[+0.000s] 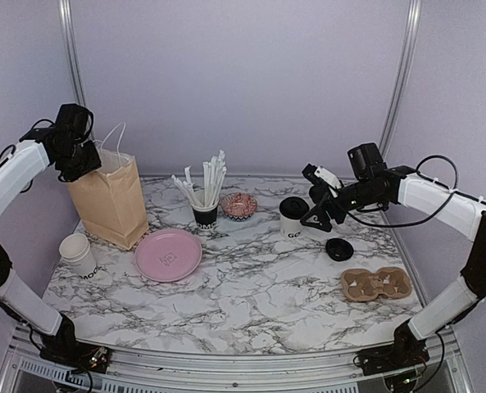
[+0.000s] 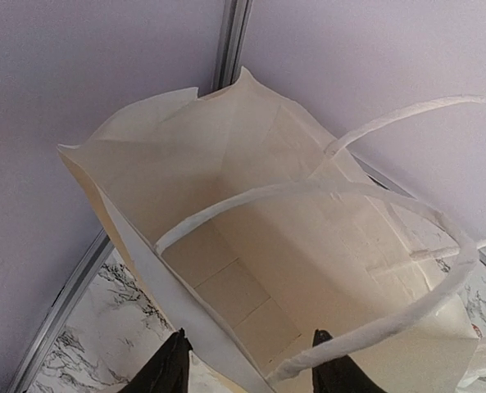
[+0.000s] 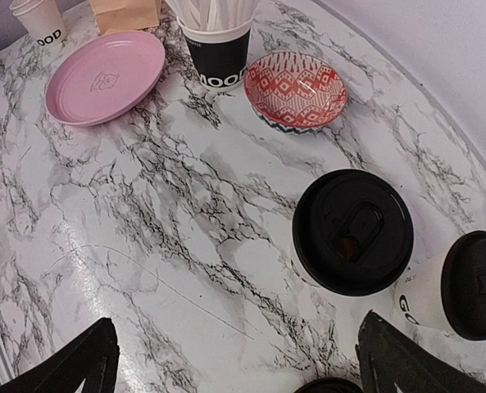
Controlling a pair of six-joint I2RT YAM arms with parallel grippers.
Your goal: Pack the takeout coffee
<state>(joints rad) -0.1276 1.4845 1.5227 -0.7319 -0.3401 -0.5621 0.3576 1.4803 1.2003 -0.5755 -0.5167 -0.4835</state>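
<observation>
The takeout coffee [image 1: 292, 216], a white paper cup with a black lid, stands right of centre on the marble table [image 1: 251, 303]. My right gripper [image 1: 315, 196] hovers just right of it, open and holding nothing. In the right wrist view [image 3: 236, 323] the lidded cup [image 3: 353, 232] sits ahead of the right finger. A second lidded cup [image 3: 468, 286] shows at the right edge. My left gripper [image 1: 79, 160] is over the brown paper bag [image 1: 107, 201]. In the left wrist view the jaws [image 2: 250, 336] stand apart astride the bag's near wall [image 2: 185, 319], under a handle [image 2: 374, 327].
A loose black lid [image 1: 338, 249] and a cardboard cup carrier [image 1: 376, 284] lie at the right. A pink plate [image 1: 169, 254], a stack of lidless cups [image 1: 79, 254], a black cup of straws [image 1: 206, 209] and a patterned bowl [image 1: 239, 205] stand left and centre.
</observation>
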